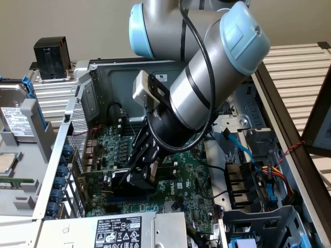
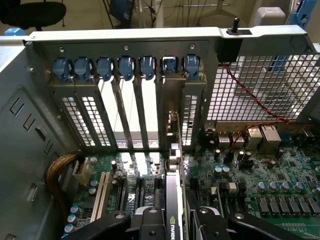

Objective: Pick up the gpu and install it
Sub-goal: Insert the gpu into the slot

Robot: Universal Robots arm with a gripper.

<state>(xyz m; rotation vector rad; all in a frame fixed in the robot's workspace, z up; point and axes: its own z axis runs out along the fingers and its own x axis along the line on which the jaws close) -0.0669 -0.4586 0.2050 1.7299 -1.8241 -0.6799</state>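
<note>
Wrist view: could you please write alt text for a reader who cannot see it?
The gripper is shut on the gpu, held on edge over the green motherboard inside a computer case. Its metal bracket stands at the rear slot openings, near a row of blue latches.

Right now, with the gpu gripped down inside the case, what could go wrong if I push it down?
1. The hand grips the gpu close to the rear slot covers; its bracket could catch on a divider instead of dropping into the open bay.
2. If the card's edge is off the slot, pushing could strain the motherboard.
3. Whether it sits level I cannot tell; a tilt might seat one end only.
</note>
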